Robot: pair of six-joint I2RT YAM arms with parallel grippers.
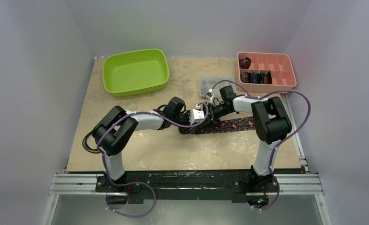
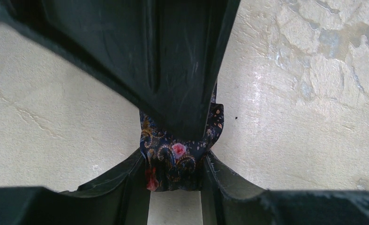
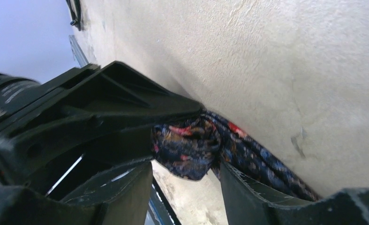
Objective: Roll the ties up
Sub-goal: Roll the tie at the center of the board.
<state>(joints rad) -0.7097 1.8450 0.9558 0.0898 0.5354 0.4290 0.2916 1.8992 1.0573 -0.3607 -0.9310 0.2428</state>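
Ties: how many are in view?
5. One floral tie lies on the table; four coils sit in the pink tray: one back-left, three along its near row. Others may be hidden.

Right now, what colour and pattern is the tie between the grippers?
The tie is dark navy with red-pink flowers and paisley swirls; clearest in the left wrist view.

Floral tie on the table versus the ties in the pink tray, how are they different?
The floral tie lies mostly unrolled on the table; the tray ties are tight coils. The floral tie's bunched end sits pinched in the left end effector; the tray ties rest untouched in the pink tray. Both are fabric ties.
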